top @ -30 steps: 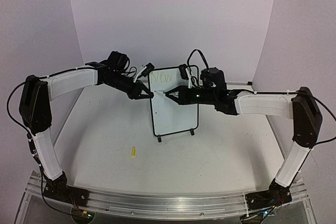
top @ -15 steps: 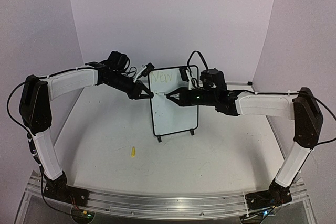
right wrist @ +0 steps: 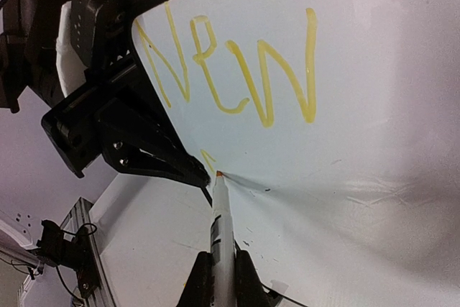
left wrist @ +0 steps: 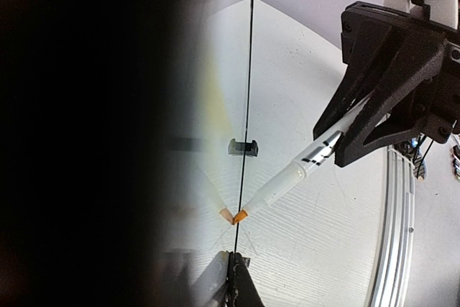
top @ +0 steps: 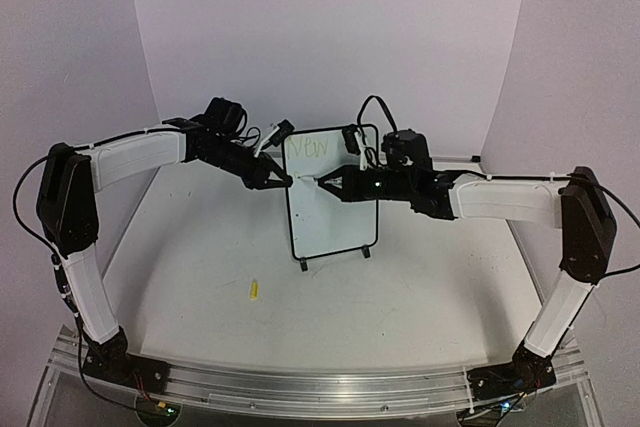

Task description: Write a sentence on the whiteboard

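Observation:
The whiteboard (top: 335,222) stands upright mid-table on two black feet. The sentence (top: 308,148) so reads "New" in faint yellow at the top; in the right wrist view "New" (right wrist: 230,70) is clear, with one short yellow stroke (right wrist: 208,158) under it. My left gripper (top: 285,180) is shut on the board's left edge, seen edge-on in the left wrist view (left wrist: 231,267). My right gripper (top: 335,183) is shut on a white marker (right wrist: 221,235). The marker's orange tip (right wrist: 218,175) touches the board beside that stroke, and it also shows in the left wrist view (left wrist: 239,216).
A small yellow marker cap (top: 253,290) lies on the white table (top: 200,247) to the front left of the board. Pale walls close in the back and sides. An aluminium rail (top: 320,387) runs along the near edge.
My right gripper shifted the marker tip slightly, down and then back up, at the board's left side. The left gripper and the board have not moved.

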Motion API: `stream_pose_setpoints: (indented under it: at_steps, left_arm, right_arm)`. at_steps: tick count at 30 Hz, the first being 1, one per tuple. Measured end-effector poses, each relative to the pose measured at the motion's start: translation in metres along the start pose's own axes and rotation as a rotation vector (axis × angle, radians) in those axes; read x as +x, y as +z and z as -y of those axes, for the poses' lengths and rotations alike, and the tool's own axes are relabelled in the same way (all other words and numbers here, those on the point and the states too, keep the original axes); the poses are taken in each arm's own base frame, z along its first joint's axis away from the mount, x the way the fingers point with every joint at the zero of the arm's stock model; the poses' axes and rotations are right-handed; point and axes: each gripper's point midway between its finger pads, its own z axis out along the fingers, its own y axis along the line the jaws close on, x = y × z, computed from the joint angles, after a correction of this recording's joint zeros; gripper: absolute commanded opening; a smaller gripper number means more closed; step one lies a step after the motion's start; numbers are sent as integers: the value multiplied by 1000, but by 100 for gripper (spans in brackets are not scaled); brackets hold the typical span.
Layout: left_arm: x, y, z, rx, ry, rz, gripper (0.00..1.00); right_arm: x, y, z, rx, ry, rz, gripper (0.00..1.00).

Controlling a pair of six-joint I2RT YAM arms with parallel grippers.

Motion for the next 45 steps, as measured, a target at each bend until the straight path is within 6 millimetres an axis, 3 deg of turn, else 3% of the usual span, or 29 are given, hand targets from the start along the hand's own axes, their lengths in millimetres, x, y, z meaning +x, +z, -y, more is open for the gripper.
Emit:
stream_pose_setpoints:
  at_steps: [25,35,45]
  left_arm:
    - [0,0,0,0,1,0,0]
    - [0,0,0,0,2,-1,0]
    - [0,0,0,0,2,-1,0]
  right_arm:
    - [-8,-1,-5,-10,-7,12,0]
    - [-28,-23,-25,-50,-27,66,0]
    - [-27,-20,-22,-44,-22,68,0]
